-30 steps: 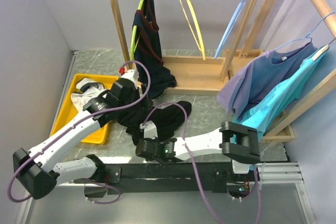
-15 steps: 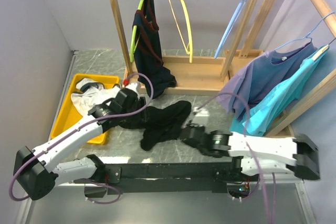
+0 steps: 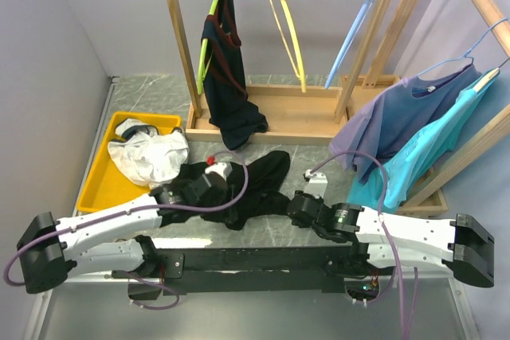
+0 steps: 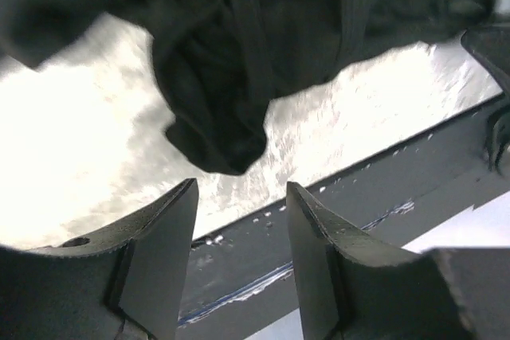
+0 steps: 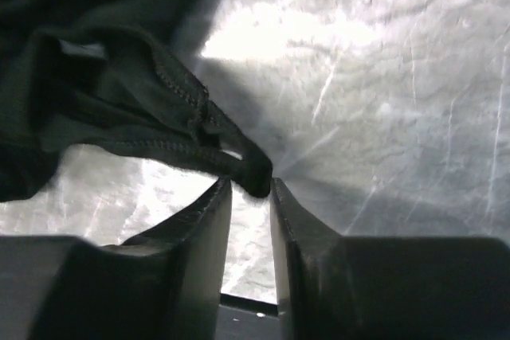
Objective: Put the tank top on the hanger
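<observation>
Reading left to right: left claw (image 4: 241, 193) half-wide and empty, just short of the plain black thin-fabric tank top (image 3: 259, 177), heaped on the grey marbled worktop (image 3: 303, 153), long axis running claw to claw. Right claw (image 5: 249, 185) narrow, strap end (image 5: 255, 174) at its tips; pinched or not, cannot tell.
</observation>
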You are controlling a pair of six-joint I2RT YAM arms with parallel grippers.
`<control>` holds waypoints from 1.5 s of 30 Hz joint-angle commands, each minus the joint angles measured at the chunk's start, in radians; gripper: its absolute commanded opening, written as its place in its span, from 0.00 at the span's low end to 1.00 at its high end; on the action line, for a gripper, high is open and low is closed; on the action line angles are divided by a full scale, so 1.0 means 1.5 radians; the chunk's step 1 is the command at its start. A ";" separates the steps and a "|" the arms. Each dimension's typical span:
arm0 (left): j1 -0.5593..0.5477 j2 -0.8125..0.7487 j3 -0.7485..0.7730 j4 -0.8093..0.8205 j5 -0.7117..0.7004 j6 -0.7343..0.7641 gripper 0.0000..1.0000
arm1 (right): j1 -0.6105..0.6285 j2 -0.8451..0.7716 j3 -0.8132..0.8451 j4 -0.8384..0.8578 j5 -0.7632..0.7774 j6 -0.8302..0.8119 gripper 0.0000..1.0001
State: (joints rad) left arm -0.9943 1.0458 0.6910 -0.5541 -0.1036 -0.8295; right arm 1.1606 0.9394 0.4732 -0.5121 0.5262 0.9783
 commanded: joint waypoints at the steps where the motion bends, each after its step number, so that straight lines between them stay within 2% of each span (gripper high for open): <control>1: -0.047 0.040 -0.029 0.070 -0.046 -0.086 0.55 | 0.004 -0.006 -0.016 0.058 -0.018 -0.002 0.42; 6: -0.088 0.120 0.019 0.081 -0.113 -0.075 0.51 | 0.002 0.010 -0.016 0.059 -0.008 -0.001 0.43; 14: -0.168 0.316 0.126 0.019 -0.222 -0.077 0.45 | 0.000 -0.011 -0.019 0.067 -0.008 0.020 0.47; 19: -0.183 0.392 0.142 -0.010 -0.263 -0.118 0.33 | -0.001 0.001 -0.015 0.072 -0.010 0.024 0.47; 23: -0.197 0.386 0.133 -0.040 -0.296 -0.149 0.35 | -0.002 0.008 -0.015 0.080 -0.008 0.029 0.55; 26: -0.196 0.379 0.108 -0.017 -0.278 -0.151 0.18 | -0.012 0.023 -0.012 0.087 -0.012 0.033 0.56; 27: -0.197 0.372 0.104 -0.018 -0.277 -0.162 0.01 | -0.014 0.033 -0.010 0.087 -0.011 0.035 0.56; 29: -0.198 0.354 0.094 -0.028 -0.282 -0.176 0.01 | -0.022 0.043 -0.010 0.090 -0.011 0.040 0.57; 33: -0.198 0.234 0.068 -0.031 -0.281 -0.200 0.01 | -0.039 0.055 -0.016 0.109 -0.022 0.048 0.58; 37: -0.198 0.151 0.056 -0.055 -0.285 -0.225 0.01 | -0.043 0.023 -0.044 0.119 -0.018 0.068 0.57; 40: -0.198 0.086 0.039 -0.038 -0.271 -0.228 0.01 | -0.044 0.029 -0.061 0.171 -0.054 0.063 0.50; 42: -0.197 0.054 0.033 -0.028 -0.265 -0.228 0.01 | -0.044 0.060 -0.061 0.198 -0.074 0.059 0.37; 43: -0.196 0.046 0.039 -0.028 -0.266 -0.228 0.01 | -0.043 0.071 -0.057 0.207 -0.075 0.059 0.30; 44: -0.197 0.039 0.045 -0.034 -0.270 -0.230 0.01 | -0.040 0.080 -0.035 0.194 -0.067 0.060 0.05; 45: -0.196 0.021 0.053 -0.047 -0.281 -0.231 0.01 | -0.031 0.085 -0.018 0.170 -0.051 0.065 0.00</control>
State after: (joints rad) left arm -1.2865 1.1351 0.7551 -0.6121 -0.5117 -1.1500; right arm 1.1007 1.0264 0.3866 -0.2932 0.4286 1.0504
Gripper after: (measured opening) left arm 0.024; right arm 0.174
